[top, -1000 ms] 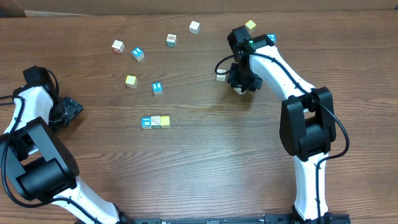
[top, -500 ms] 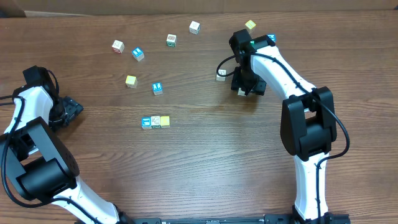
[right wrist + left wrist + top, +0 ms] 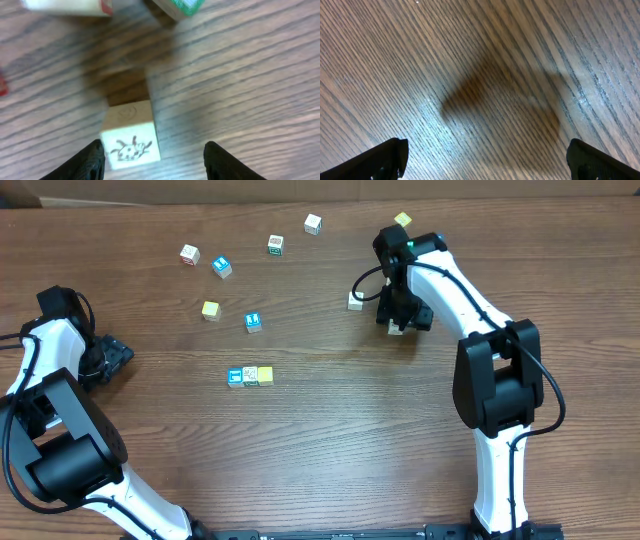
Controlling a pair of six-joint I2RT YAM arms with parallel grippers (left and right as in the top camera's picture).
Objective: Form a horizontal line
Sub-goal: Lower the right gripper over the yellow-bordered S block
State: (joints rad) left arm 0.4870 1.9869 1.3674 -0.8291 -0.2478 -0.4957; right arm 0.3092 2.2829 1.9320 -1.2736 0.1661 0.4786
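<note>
Right gripper (image 3: 153, 157) hovers near the table's far edge, right of centre, jaws half-spread astride a bug-printed cube (image 3: 131, 141), gripping nothing. The line (image 3: 250, 376) sits mid-table, three cubes long. Looks like a fetch: close, lift, extend the yellow end. Left gripper (image 3: 485, 160) gapes, empty, by the left edge.

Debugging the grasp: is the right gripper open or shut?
Open: the right gripper has a gap beside the printed cube between its fingers.
</note>
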